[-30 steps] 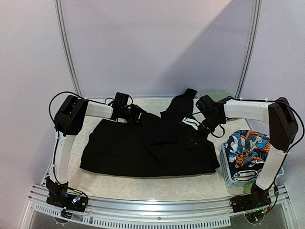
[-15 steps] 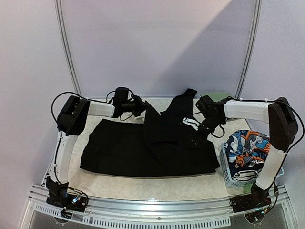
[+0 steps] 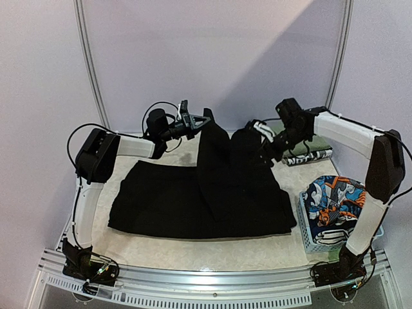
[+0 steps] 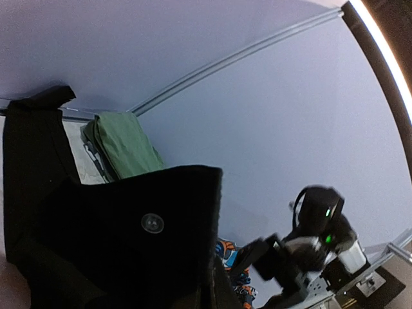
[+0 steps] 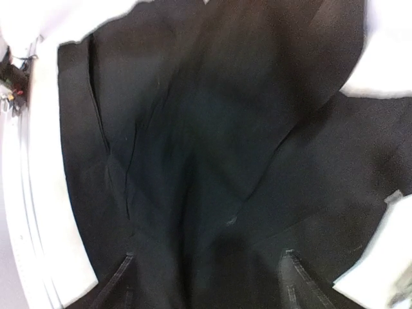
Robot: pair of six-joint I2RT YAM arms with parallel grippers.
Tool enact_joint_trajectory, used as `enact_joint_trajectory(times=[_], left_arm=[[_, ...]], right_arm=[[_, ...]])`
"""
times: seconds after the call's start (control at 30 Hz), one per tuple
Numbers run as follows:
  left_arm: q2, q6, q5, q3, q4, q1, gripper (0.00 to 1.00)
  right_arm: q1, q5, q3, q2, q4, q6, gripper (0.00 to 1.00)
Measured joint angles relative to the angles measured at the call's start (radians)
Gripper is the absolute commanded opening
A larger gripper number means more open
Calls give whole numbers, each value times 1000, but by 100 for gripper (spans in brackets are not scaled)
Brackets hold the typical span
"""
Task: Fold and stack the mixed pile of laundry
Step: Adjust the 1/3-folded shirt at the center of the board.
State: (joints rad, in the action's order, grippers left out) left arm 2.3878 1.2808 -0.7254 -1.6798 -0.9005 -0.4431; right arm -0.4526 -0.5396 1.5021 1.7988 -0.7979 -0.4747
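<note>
A large black garment (image 3: pixel 174 203) of the mixed laundry pile lies spread on the table. Its back middle rises in a tall fold (image 3: pixel 215 158). My left gripper (image 3: pixel 201 119) is shut on the top corner of that fold, high above the table's back edge. In the left wrist view the held black cloth (image 4: pixel 129 238), with a small round button, hangs right before the camera and hides the fingers. My right gripper (image 3: pixel 269 147) hovers at the raised right part of the garment (image 3: pixel 254 138). Its fingers (image 5: pixel 125 273) stand wide apart over black cloth (image 5: pixel 212 129).
A pale blue lattice basket (image 3: pixel 315 241) at the right front holds an orange-blue-white cartoon-print garment (image 3: pixel 335 199). At the back right, a folded olive-green cloth (image 3: pixel 315 143) lies on a black-and-white printed piece (image 3: pixel 308 158). Curved frame rails (image 3: pixel 90 71) rise behind.
The left gripper shut on the garment's back edge and carried it up and to the right. The right arm rose and drew back with its jaws widening, uncovering the folded green cloth.
</note>
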Motion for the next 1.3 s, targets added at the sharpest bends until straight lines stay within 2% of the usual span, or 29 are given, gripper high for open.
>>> enact_joint_trajectory(times=[0.03, 0.2, 0.4, 0.6, 0.7, 0.9, 1.13, 1.3], left_arm=[[-11, -29, -17, 13, 2, -5, 1], [-100, -213, -112, 104, 80, -38, 5], [-169, -438, -224, 131, 150, -82, 8], [-176, -529, -322, 154, 147, -105, 8], [-193, -612, -337, 177, 221, -109, 8], [-282, -906, -319, 186, 559, -119, 8], [-371, -1191, -278, 161, 889, -148, 8], [-385, -1316, -224, 153, 1021, -162, 8]], right_arm=[[22, -27, 51, 0, -10, 0, 86], [98, -165, 315, 42, -66, -24, 87], [91, -239, 581, 207, -163, -173, 85], [6, -105, 570, 262, -222, -420, 84], [-34, -61, 562, 266, -234, -510, 84], [-26, -48, 564, 280, -219, -533, 85], [-4, -105, 629, 403, -212, -474, 86], [2, -206, 673, 477, -240, -432, 78]])
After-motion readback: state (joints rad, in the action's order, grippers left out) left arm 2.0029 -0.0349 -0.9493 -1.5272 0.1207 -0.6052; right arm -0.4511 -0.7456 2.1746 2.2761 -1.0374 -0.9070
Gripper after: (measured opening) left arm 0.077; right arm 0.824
